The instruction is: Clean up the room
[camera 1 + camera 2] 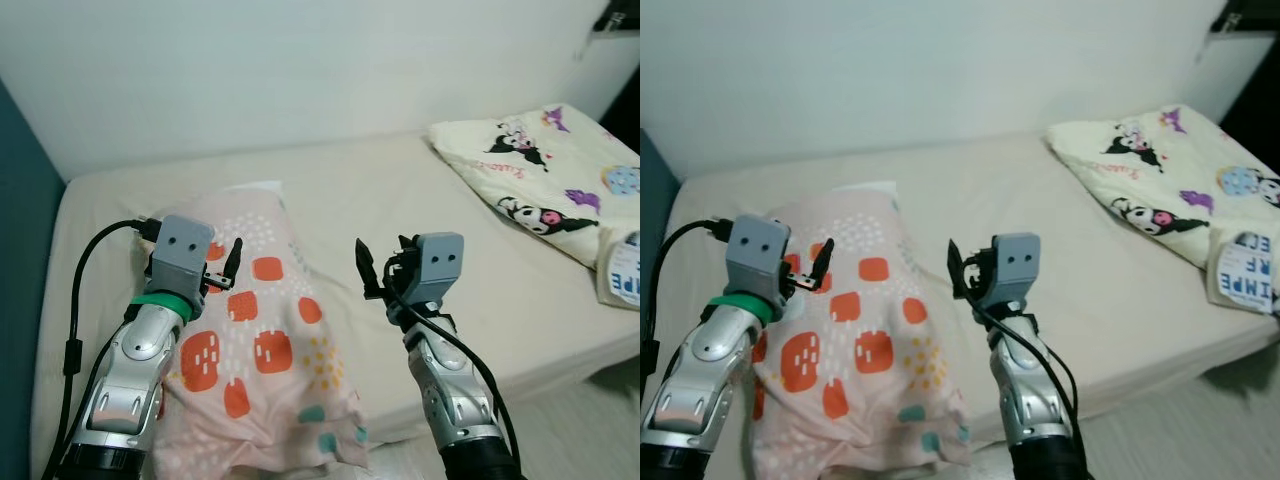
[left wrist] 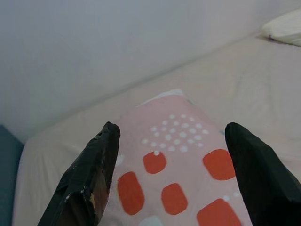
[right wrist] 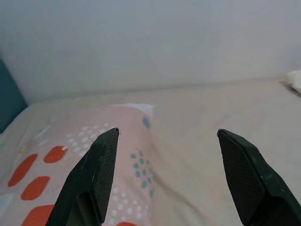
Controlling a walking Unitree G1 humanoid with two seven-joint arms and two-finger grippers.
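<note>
Pink blanket (image 1: 265,350) under L claw (image 1: 222,268), R claw (image 1: 383,268) beside, both wide

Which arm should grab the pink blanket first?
Probably left: the left gripper hangs open right over the pink blanket, while the right gripper, also open, is over bare bed beside it.

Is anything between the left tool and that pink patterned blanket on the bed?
Nothing visible. The left tool hovers open directly over the pink blanket, with only air between its fingers and the fabric. The right tool, also open, is beside the blanket over bare mattress.
</note>
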